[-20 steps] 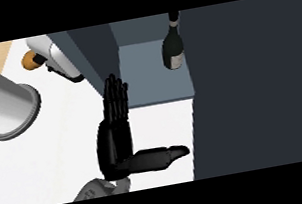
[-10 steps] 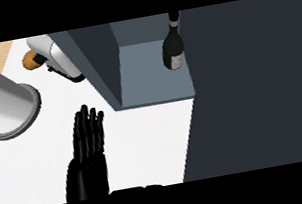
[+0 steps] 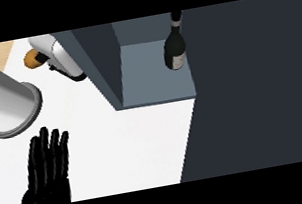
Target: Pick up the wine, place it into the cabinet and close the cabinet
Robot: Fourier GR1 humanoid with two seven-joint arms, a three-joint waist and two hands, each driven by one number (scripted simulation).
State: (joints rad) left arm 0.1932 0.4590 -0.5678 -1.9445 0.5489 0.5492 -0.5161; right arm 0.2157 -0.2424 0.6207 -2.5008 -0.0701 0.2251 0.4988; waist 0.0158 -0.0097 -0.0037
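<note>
Fingers straight and together on the black left hand [image 3: 46, 168], which has dropped back low. Dark glass wine bottle [image 3: 174, 44] stands inside the grey cabinet [image 3: 155, 85] w/ its door not shut yet.

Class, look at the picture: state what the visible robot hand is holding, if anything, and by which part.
Nothing is held. The robot hand is open with straight fingers above the white counter; the wine bottle stands apart inside the cabinet.
</note>
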